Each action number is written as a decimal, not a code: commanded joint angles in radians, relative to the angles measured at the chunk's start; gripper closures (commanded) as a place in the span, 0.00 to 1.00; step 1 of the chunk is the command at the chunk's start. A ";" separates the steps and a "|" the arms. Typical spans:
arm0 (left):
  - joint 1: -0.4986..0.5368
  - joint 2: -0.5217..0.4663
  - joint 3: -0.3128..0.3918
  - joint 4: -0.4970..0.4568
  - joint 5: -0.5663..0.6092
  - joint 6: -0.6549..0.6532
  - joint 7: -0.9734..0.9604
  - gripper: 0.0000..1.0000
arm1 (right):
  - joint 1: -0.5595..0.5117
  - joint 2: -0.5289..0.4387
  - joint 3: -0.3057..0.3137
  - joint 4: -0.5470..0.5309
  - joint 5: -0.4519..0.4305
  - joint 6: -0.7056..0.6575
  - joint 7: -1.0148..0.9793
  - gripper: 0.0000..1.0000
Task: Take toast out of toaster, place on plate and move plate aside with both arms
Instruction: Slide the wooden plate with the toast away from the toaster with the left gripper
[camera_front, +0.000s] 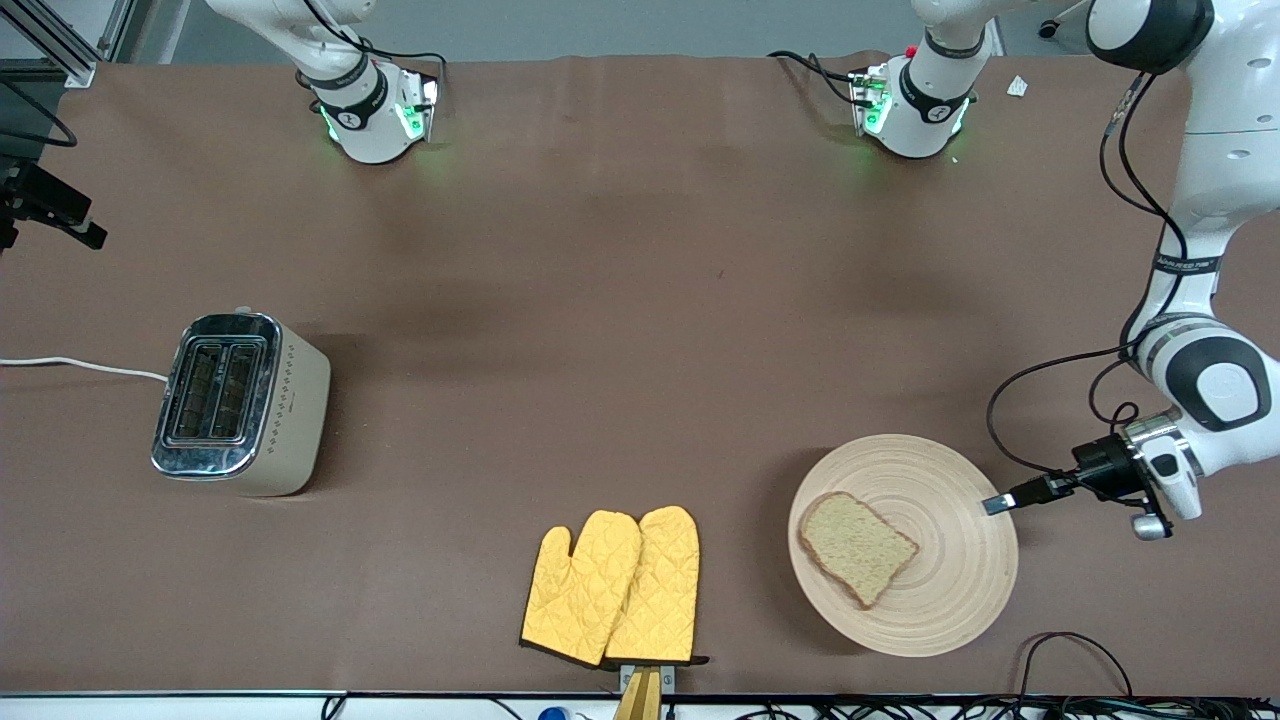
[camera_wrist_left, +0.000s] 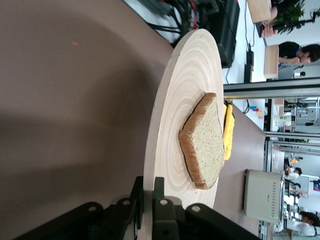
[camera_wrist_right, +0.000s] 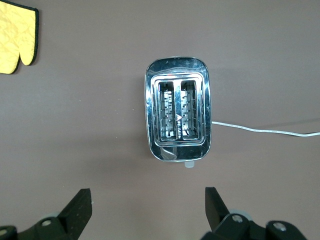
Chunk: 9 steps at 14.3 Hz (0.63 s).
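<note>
With toast (camera_front: 857, 547) lying on plate (camera_front: 945, 470), left tool (camera_front: 998, 503) clamping rim: lowering it through the air; right tool (camera_wrist_right: 145, 210) gaping empty over toaster (camera_wrist_right: 178, 115).

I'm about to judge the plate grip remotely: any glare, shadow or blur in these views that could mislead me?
Front view: even light, soft arm shadows on the brown table; plate and toast sharp. Left wrist view: left gripper shut on the plate rim, dark and near, a broad shadow beside it. Right wrist view: toaster chrome top mirrors glare, empty slots readable; right gripper open.
</note>
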 joint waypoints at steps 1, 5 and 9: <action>0.062 -0.027 -0.015 -0.092 -0.006 -0.007 0.118 0.99 | -0.006 -0.005 -0.002 -0.001 0.008 -0.004 -0.014 0.00; 0.189 -0.033 -0.020 -0.212 -0.006 -0.022 0.304 0.99 | -0.006 -0.005 -0.002 -0.003 0.005 -0.004 -0.016 0.00; 0.232 -0.043 -0.018 -0.242 -0.005 -0.050 0.312 0.95 | -0.004 -0.005 -0.002 -0.003 0.005 -0.004 -0.016 0.00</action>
